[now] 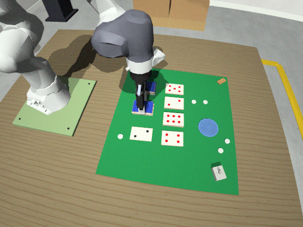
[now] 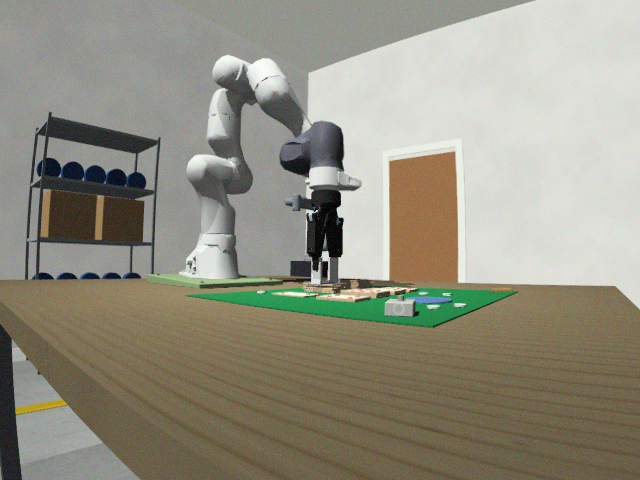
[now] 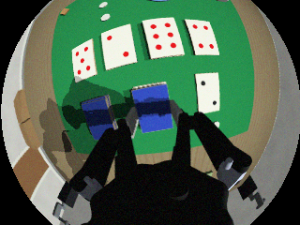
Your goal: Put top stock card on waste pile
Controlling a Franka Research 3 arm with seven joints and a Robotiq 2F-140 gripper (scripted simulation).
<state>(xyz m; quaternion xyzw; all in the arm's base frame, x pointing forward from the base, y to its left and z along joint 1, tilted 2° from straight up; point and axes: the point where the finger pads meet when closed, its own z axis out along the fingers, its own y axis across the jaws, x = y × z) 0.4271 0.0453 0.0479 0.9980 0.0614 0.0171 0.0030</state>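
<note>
The face-down stock (image 1: 152,86) (image 3: 95,110), blue on top, lies at the back left of the green mat, partly behind the gripper in the top view. Beside it is the waste pile (image 1: 149,114) (image 3: 149,85), whose pale edges show under a blue-backed card (image 1: 149,106) (image 3: 154,119). My gripper (image 1: 141,110) (image 2: 325,282) (image 3: 153,110) points down and is shut on this blue card, one finger at each long side. The card is level and lies over the pile, at or very near its top; I cannot tell whether a thin gap remains. The pile's top face is hidden.
A two-black-dot card (image 1: 141,134) (image 3: 207,94) lies beside the waste pile. Red-dotted cards (image 1: 173,119) (image 3: 163,38) form a parallel row. The green mat (image 1: 147,163) also bears white discs, a blue disc (image 1: 208,127), a grey box (image 1: 218,173) and a small orange tile (image 1: 221,81).
</note>
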